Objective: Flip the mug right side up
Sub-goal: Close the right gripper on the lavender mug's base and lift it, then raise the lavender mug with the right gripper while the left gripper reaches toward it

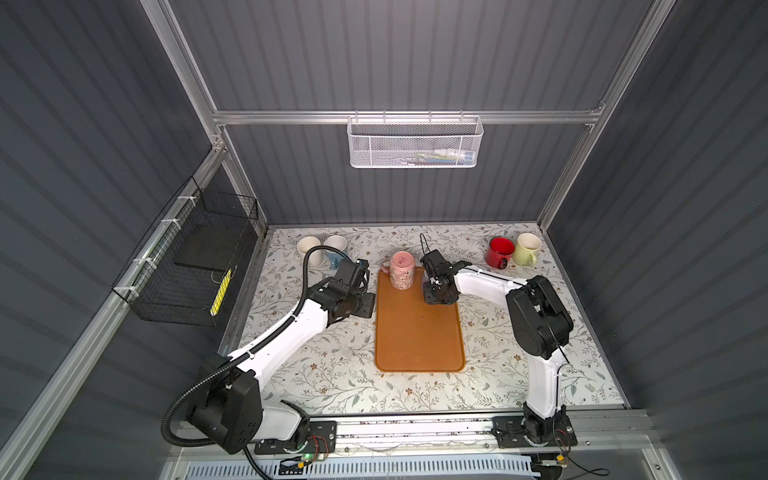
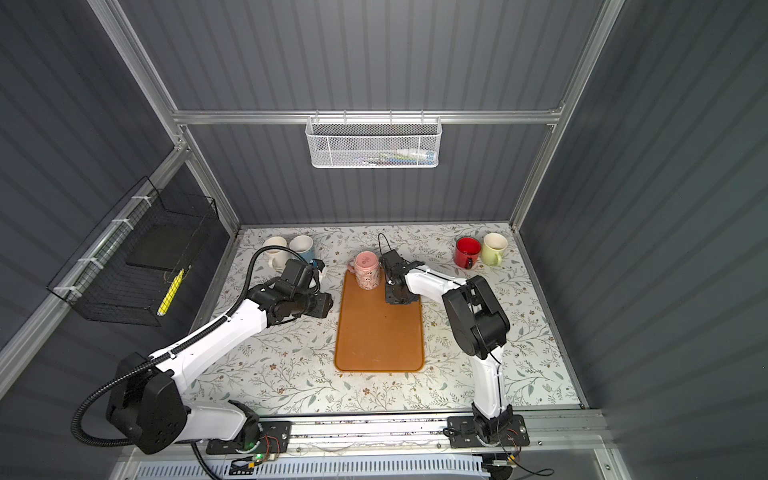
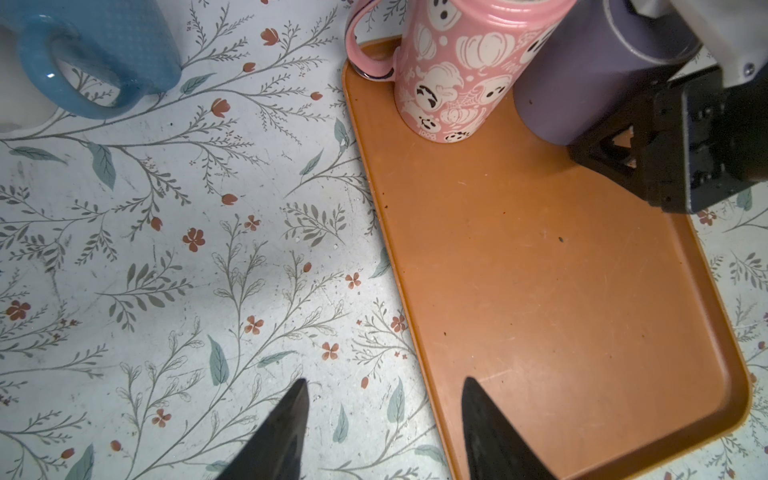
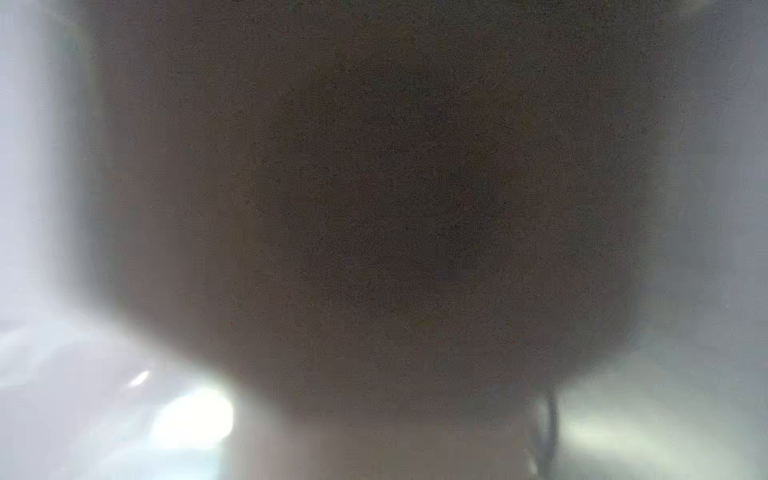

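A lavender mug point(image 3: 602, 70) stands on the far end of the orange tray point(image 3: 540, 291). My right gripper point(image 3: 598, 149) is shut on the mug's lower end, and the contact is partly hidden. In both top views the right gripper point(image 1: 434, 291) point(image 2: 395, 291) covers this mug. A dark blur fills the right wrist view. Beside it a pink ghost-and-pumpkin mug point(image 1: 402, 274) point(image 3: 453, 75) stands on the tray point(image 1: 419, 340) with its print upside down. My left gripper point(image 3: 386, 380) point(image 1: 372, 305) is open and empty, well above the tray's left edge.
A blue mug point(image 3: 104, 50) and a white mug point(image 1: 309, 249) stand at the back left. A red mug point(image 1: 500, 251) and a cream mug point(image 1: 528, 248) stand at the back right. A white mesh basket point(image 1: 415, 145) hangs on the back wall and a black wire basket point(image 1: 187, 266) on the left wall.
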Robot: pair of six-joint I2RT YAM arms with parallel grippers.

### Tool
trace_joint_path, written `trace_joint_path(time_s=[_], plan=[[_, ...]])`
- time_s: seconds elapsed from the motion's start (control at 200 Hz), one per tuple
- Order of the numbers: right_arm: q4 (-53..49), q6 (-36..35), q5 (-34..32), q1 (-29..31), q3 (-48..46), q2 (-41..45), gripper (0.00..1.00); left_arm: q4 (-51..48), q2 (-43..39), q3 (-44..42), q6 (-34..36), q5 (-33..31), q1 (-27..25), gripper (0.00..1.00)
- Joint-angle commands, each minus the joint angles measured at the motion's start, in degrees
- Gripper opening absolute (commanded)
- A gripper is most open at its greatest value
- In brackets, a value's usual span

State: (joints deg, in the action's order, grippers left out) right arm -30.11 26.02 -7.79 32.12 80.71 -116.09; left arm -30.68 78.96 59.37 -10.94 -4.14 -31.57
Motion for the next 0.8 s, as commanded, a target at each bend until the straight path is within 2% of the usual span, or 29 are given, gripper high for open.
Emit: trace_joint_path(time_s=[0.0, 0.13, 0.235, 0.64, 0.795], plan=[[-0.7, -0.8, -0.9, -0.3, 1.0, -0.9, 0.15, -1.0, -1.6, -0.6, 0.9, -0.5, -0.1, 0.59], [-0.7, -1.9, -1.1, -0.3, 0.8, -0.2, 0.1, -0.8, -1.6, -0.6, 0.9, -0.5, -0.1, 0.59], [-0.4, -3.0, -0.5, -0.6, 0.1, 0.7, 0.0, -0.8, -1.7, -0.7, 0.9, -0.6, -0.2, 0.59], [7.1, -6.4, 6.3, -3.0, -8.1, 8.9, 0.0, -0.5, -1.4, -0.1, 0.7, -0.1, -0.2, 0.59], [9.6, -7.8, 7.0, -3.2, -10.7, 12.7, 0.0, -0.3, -0.7, 0.4, 0.7, 0.6, -0.2, 0.59]])
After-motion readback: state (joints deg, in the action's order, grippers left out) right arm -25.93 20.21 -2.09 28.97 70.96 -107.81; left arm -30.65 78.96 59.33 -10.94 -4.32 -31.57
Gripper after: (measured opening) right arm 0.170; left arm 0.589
